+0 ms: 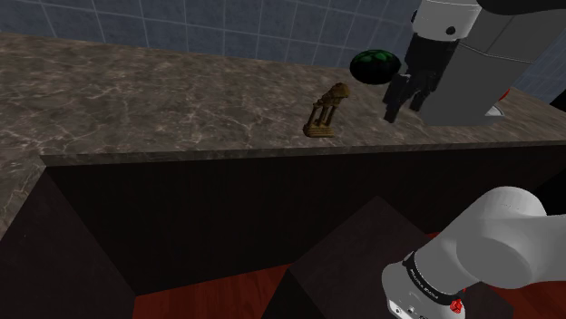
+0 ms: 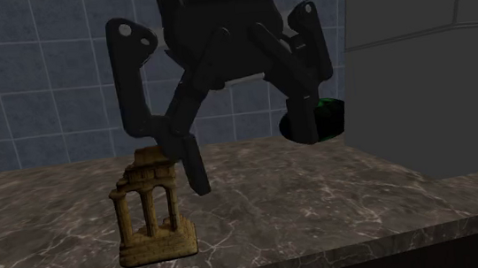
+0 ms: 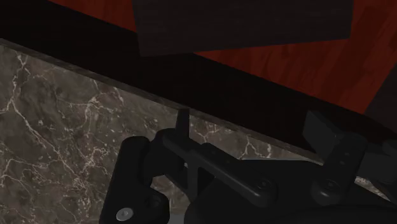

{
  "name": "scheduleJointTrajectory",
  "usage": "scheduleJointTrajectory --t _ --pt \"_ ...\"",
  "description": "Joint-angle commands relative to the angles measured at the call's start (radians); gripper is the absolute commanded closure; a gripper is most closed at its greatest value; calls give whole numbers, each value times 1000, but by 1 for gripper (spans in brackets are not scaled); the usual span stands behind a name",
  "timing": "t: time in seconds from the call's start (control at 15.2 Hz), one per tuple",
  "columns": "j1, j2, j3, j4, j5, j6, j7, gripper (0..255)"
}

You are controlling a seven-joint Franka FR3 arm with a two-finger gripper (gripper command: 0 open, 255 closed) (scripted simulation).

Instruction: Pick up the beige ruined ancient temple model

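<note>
**A:** Where is the temple?

**B:** The beige temple model [image 2: 153,212] stands upright on the marble worktop [image 1: 136,100]. The black hand [image 1: 404,98] hovers beside and above the temple, fingers apart, holding nothing.

**A:** What could go wrong?

**B:** Probably a finger clipping the columns while closing in (the model looks narrow and tall) and toppling it. A dark green object [image 1: 374,65] sits behind the temple.

We see a smooth, rounded white arm [image 1: 508,227] with a dark joint ring [image 1: 428,281] that bears small white lettering and a red dot [image 1: 454,308]. Our all-black linkage gripper [image 1: 405,101] carries pale round pivot screws [image 2: 123,29].
</note>
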Motion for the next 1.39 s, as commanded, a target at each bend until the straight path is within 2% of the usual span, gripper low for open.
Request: scheduleJointTrajectory --t 0.0,0.4,0.86,1.32 --pt "0 0 0 0 0 0 0 0" --pt "-76 166 77 99 39 157 267 0" --pt "-167 357 143 259 20 287 561 0" --pt "-164 351 146 160 21 379 571 0"
